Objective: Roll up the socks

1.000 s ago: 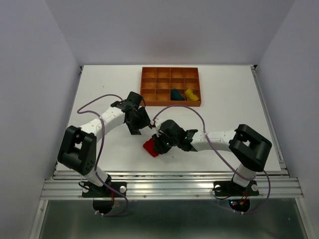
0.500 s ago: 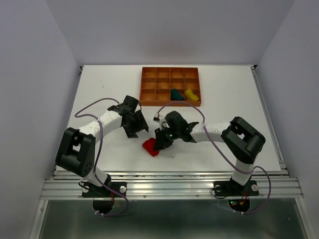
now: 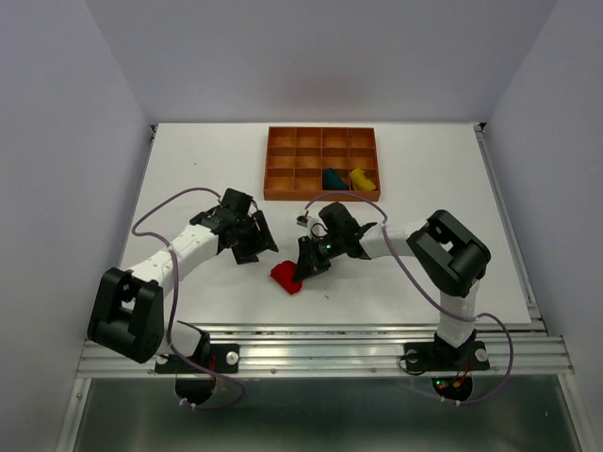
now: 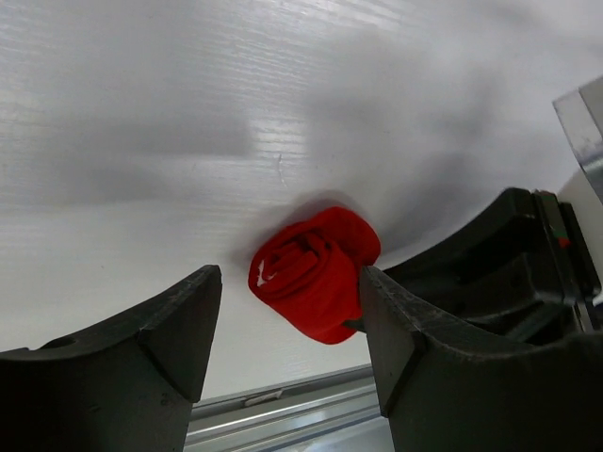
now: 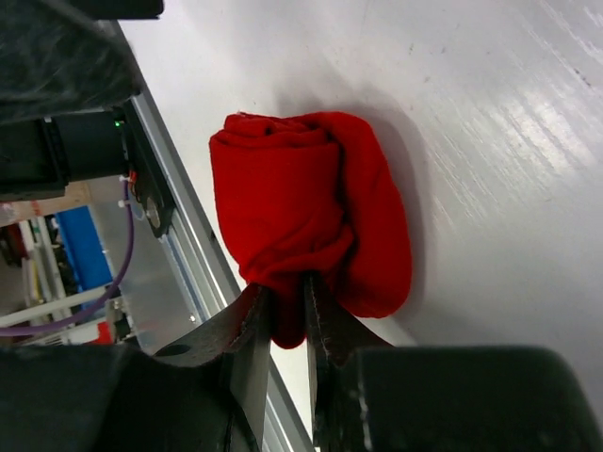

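White table (image 3: 424,207), pale walls on three sides, metal rail (image 3: 320,350) along the near edge. The rolled red sock (image 3: 285,279) sits near the front, around the middle. The right gripper (image 3: 304,269) is at its right side, nearly closed and pinching a fold, arm reaching in low from the right. The left gripper (image 3: 252,243) is just left and farther back, spread wide, holding nothing. At the far end, the teal sock (image 3: 333,177) and yellow sock (image 3: 361,177) sit in neighbouring near-row compartments of the orange-brown tray (image 3: 283,160).

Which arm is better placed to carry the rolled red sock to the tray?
Right: the right pincer is shut on the red sock; the left pincer is open and holds nothing.
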`<state>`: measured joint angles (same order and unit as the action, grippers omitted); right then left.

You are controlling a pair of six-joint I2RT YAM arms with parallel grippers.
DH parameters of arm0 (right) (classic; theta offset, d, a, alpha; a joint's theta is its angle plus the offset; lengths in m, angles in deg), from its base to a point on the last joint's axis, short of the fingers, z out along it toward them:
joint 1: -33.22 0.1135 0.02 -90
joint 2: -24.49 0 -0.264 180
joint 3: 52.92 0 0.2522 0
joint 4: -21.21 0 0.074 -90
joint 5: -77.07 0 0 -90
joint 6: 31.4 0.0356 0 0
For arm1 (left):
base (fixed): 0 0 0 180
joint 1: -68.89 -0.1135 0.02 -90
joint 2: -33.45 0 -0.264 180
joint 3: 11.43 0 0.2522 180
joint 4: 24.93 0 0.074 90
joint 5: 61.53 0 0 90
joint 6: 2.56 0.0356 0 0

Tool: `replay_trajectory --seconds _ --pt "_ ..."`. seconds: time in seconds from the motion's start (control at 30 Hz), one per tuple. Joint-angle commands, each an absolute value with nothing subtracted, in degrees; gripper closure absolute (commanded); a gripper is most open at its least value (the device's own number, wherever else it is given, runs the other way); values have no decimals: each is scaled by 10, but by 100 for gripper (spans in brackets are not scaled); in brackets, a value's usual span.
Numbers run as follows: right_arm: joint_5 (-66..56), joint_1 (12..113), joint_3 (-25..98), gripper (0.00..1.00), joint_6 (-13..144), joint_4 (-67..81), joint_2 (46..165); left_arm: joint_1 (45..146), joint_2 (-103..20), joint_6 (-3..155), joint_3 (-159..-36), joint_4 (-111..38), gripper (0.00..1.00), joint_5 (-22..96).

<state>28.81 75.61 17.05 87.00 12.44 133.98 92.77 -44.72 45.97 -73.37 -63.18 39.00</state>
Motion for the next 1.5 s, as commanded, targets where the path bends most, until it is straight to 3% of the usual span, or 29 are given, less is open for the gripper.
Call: replay_trajectory --seconds 0.0,0.53,0.93,0.97,1.07,1.1,1.2,1.33,1.37,1.47 --pt "259 747 181 94 882 93 1368 926 -427 481 -706 -598 30 442" --pt "239 730 204 92 888 52 1396 944 -480 483 -658 -533 32 470" --pt "228 730 213 85 890 44 1406 952 -530 479 -647 -492 43 494" --pt "227 730 217 84 888 41 1408 953 -533 475 -648 -491 45 494" --pt "221 730 223 78 880 38 1408 958 -547 473 -654 -490 63 490" --pt "220 730 223 75 879 38 1404 958 -549 471 -653 -490 79 488" --pt "201 730 228 66 859 35 1389 960 -556 468 -657 -493 100 485" --pt "184 730 239 52 825 22 1370 963 -564 464 -672 -523 100 453" --pt "183 730 239 45 818 23 1359 964 -565 464 -675 -528 100 450" --pt "163 736 239 39 783 23 1336 968 -572 454 -688 -554 100 437"
